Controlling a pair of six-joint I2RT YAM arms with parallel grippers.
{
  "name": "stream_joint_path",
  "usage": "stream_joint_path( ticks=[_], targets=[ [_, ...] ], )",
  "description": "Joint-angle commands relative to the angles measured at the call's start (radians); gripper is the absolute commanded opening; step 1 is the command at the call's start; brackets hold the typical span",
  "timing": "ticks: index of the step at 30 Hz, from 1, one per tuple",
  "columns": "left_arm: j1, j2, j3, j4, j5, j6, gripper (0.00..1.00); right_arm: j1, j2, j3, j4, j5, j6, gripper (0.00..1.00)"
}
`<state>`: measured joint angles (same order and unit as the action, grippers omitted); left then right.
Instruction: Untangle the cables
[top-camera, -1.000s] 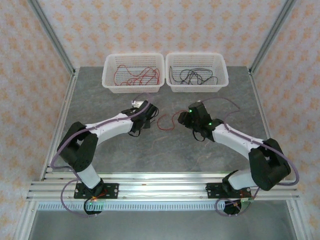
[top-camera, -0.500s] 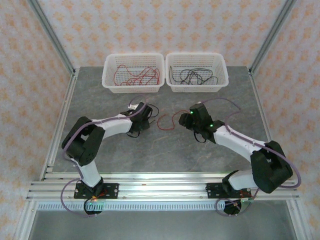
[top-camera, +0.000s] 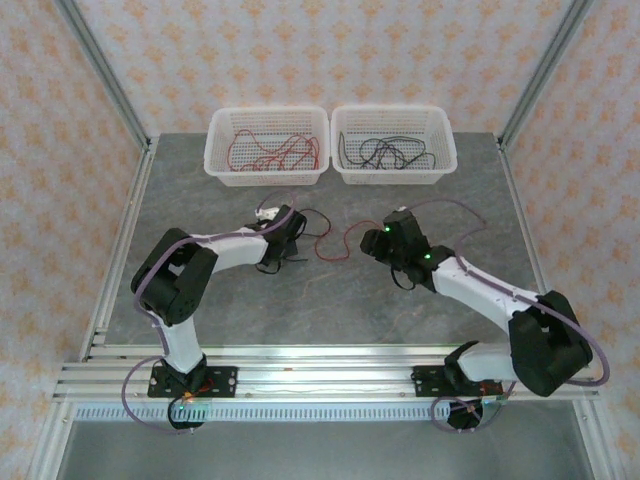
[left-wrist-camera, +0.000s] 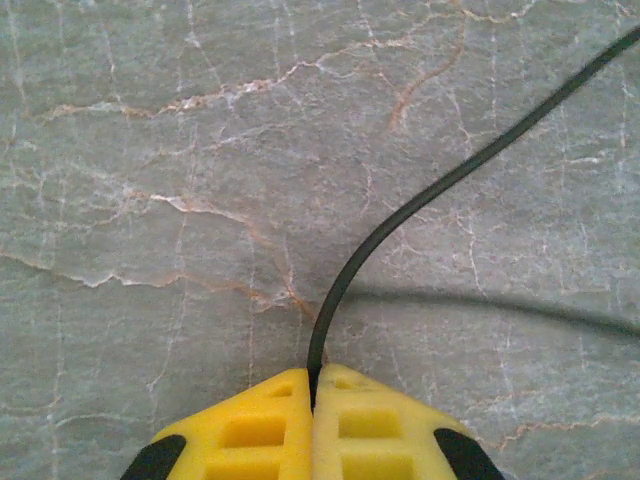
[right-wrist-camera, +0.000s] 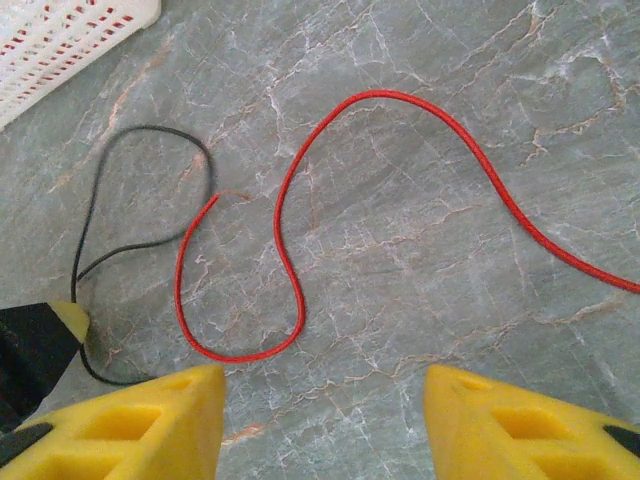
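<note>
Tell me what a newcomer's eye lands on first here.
The left gripper pinches a black cable between its shut yellow fingers, mid-table. A red cable snakes across the grey marbled table before the open right gripper. At the far edge, the left white basket holds red cables, the right basket black cables.

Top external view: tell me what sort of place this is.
Probably a lab robot test cell: the left arm and right arm bolted to an aluminium rail, patterned backdrop panels on a metal frame, and two white baskets of sorted cables.
</note>
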<state>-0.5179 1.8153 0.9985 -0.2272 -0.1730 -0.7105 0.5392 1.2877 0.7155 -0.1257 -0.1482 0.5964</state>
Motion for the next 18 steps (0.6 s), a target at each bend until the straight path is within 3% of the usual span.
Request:
stream_joint_path(
  ticks=[1, 11, 18],
  targets=[
    [0.009, -0.009, 0.017, -0.071, -0.056, 0.014, 0.0, -0.008, -0.037, -0.014, -0.026, 0.034, -0.012, 0.54],
    [-0.064, -0.233, 0.389, -0.425, -0.154, 0.169, 0.0, -0.034, -0.102, -0.039, -0.039, 0.036, -0.012, 0.55],
    [-0.116, -0.216, 0.682, -0.464, -0.144, 0.264, 0.0, -0.048, -0.169, -0.06, -0.048, 0.037, -0.008, 0.55]
  ],
)
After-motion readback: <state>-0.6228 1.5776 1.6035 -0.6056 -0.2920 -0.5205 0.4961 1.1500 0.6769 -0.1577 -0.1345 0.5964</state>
